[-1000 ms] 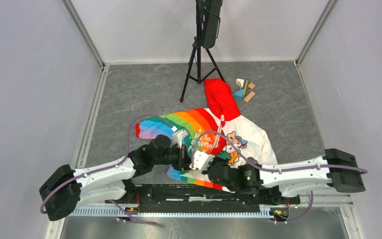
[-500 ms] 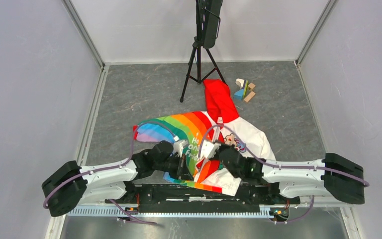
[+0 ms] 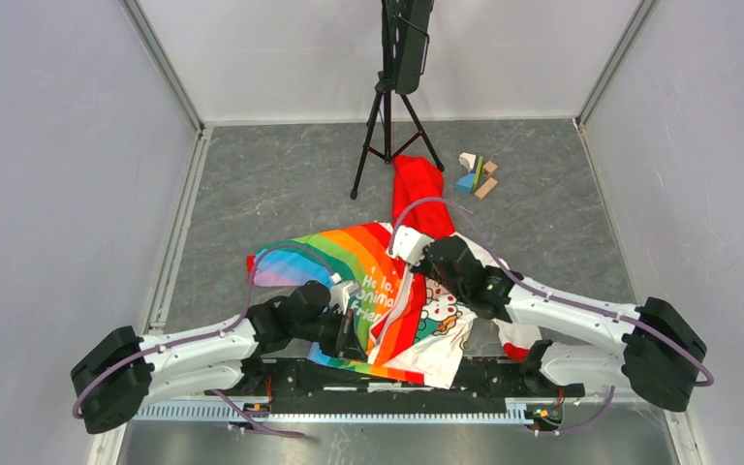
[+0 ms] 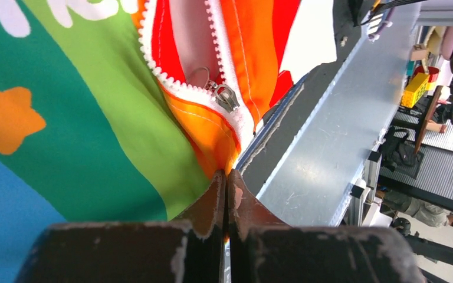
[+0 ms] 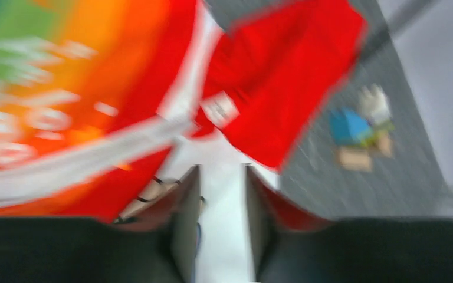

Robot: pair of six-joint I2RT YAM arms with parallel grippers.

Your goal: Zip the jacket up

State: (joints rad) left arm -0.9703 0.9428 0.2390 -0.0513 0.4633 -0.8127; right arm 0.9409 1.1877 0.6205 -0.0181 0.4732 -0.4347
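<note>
The jacket (image 3: 344, 257) lies rumpled at the table's middle, rainbow half on the left, white cartoon half (image 3: 443, 320) lower right, red hood (image 3: 417, 184) at the far end. My left gripper (image 3: 351, 327) is shut on the orange hem of the rainbow half (image 4: 226, 175). Just beyond it the white zipper (image 4: 180, 88) stands open, its metal slider (image 4: 227, 98) near the bottom. My right gripper (image 3: 410, 248) is at the collar by the hood. In the blurred right wrist view it (image 5: 221, 177) has white jacket fabric filling the gap between its fingers.
A black tripod (image 3: 387, 126) stands at the far middle. Small wooden blocks (image 3: 477, 174) lie to the right of the hood and also show in the right wrist view (image 5: 360, 127). The arms' metal base rail (image 3: 378, 373) runs along the near edge, close under the jacket hem (image 4: 330, 135).
My right gripper has moved from the near hem up along the front to the collar. The jacket has shifted and bunched. My left gripper has stayed shut on the hem.
</note>
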